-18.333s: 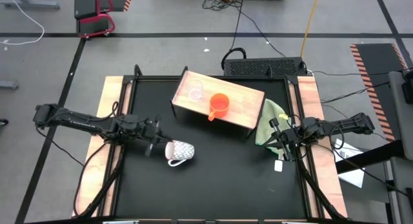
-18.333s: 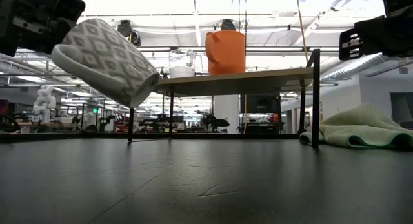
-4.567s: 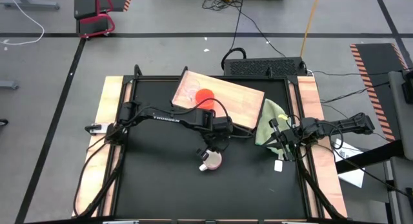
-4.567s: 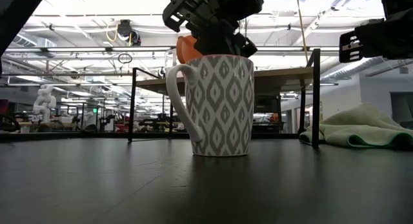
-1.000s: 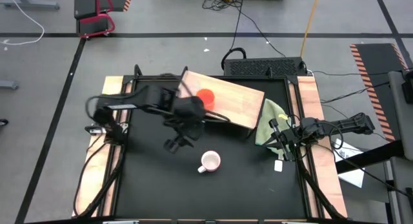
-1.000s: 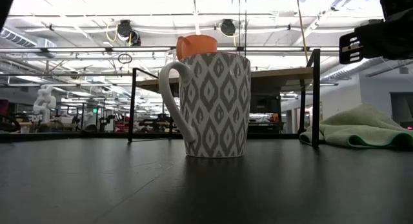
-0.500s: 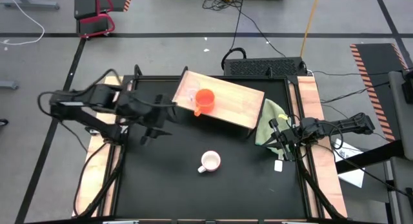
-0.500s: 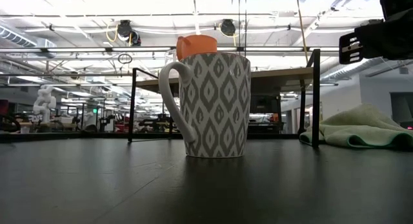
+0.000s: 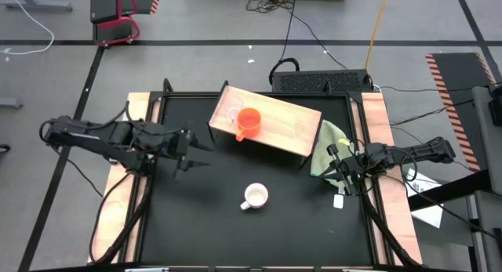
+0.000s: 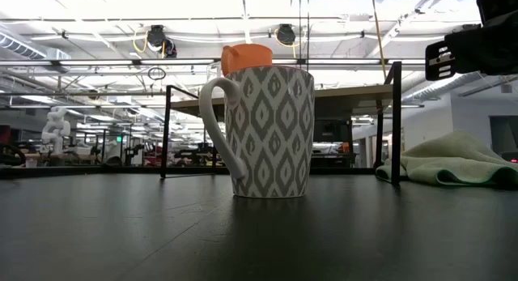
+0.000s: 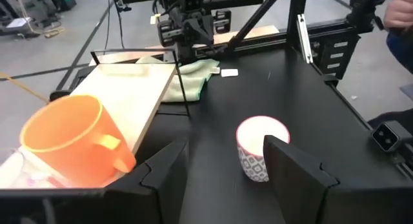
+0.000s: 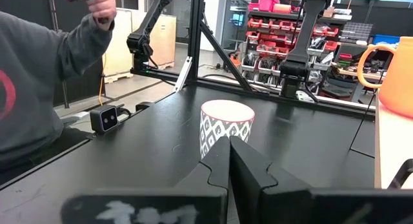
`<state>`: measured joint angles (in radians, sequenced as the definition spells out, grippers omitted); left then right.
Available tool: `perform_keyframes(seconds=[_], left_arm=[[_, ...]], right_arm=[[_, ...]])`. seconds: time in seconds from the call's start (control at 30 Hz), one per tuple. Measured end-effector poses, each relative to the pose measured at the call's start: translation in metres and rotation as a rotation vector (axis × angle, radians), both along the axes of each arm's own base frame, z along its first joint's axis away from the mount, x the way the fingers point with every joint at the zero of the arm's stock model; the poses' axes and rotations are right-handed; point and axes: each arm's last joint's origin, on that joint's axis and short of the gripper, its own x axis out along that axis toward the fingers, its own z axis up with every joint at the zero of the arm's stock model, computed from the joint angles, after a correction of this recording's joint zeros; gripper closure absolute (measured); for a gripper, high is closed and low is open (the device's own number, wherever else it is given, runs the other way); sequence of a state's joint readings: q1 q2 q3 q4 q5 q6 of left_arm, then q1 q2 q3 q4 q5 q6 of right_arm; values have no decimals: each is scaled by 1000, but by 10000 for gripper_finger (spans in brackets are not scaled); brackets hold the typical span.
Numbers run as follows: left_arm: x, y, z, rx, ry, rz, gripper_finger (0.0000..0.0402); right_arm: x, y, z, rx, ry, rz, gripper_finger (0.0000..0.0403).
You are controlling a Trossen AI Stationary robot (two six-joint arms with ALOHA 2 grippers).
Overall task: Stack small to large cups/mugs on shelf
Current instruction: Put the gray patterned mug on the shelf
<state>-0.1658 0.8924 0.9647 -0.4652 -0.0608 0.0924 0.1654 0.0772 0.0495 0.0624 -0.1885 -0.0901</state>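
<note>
High view: white speckled ceramic mug (image 9: pixel 254 197) stood upright on black worktop (image 9: pixel 204 225), ready for regrasp; orange-red mug (image 9: pixel 249 121) beside clear cup on wooden shelf (image 9: pixel 294 125). Left claw (image 9: pixel 190 152) spread, empty; right claw (image 9: pixel 339 168) pressed together, parked.

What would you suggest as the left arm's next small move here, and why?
Probably reach the open left gripper back toward the patterned mug. It stands upright on the black table, not on the shelf, while the orange mug already sits beside the clear cup up there. The right gripper waits shut by the green cloth.
</note>
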Motion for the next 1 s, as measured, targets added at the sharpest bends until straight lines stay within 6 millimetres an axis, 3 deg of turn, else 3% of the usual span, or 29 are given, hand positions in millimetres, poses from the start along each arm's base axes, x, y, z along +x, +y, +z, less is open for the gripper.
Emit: perform_keyframes(seconds=[0.23, 0.37, 0.73, 1.0], left_arm=[[-6, 0, -25, -29, -65, -4, 199], [-13, 1, -39, 53, -66, -37, 199], [-40, 8, -58, 77, -197, -3, 199], [-48, 9, -94, 61, -260, 13, 199]], right_arm=[[0, 0, 0, -1, 4, 0, 403], [0, 0, 0, -4, 4, 0, 403], [0, 0, -1, -8, 4, -1, 403], [0, 0, -1, -8, 5, 0, 403]])
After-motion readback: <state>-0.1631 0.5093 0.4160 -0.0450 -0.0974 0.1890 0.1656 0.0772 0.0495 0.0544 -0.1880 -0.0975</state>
